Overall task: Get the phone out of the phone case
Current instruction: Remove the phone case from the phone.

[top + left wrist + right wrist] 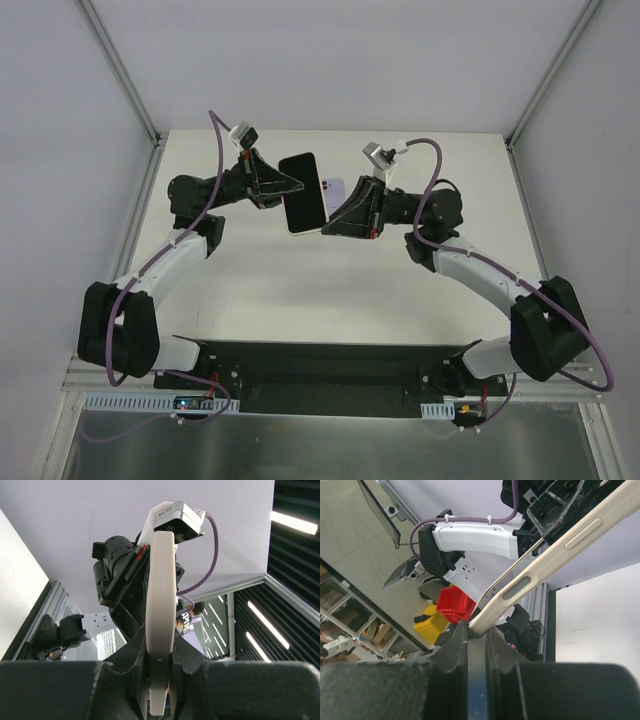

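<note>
1. Table [400, 290]: white, below both my arms.
2. Phone [300, 188]: black screen, cream phone case [161, 605] round its rim; held in air over table centre, btwn my grippers.
3. L gripper [160, 662]: narrow, clamped on case edge.
4. R gripper [476, 630]: narrow, pinching case corner nr side buttons [582, 532].
</note>
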{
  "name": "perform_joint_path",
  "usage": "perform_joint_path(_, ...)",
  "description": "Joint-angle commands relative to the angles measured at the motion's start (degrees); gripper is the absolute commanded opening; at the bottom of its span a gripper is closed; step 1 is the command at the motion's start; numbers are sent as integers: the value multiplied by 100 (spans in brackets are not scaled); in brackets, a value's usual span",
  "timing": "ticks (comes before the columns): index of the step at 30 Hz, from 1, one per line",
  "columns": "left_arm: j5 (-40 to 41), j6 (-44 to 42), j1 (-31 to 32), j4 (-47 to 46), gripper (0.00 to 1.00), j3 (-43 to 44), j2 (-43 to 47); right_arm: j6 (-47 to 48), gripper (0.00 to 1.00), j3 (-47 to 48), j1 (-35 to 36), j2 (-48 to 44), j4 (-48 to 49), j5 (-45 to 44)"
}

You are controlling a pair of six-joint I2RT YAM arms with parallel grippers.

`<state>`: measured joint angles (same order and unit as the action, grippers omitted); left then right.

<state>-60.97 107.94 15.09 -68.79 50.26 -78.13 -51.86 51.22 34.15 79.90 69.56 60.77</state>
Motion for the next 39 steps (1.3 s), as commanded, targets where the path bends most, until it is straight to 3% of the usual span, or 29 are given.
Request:
perform_joint_path(1,454,245,240,323,0,1,359,88,1,449,127,245,1824,233)
perform_joint_path(28,604,544,451,77,0,19,465,264,1,916,57,931,1824,84)
perform_joint_path(35,595,518,451,50,0,-16,518,-26,1,583,-303,1142,1658,-836)
perform_joint_path(39,578,281,433,190,0,-8,509,297,1,74,-488,880,555,-1383)
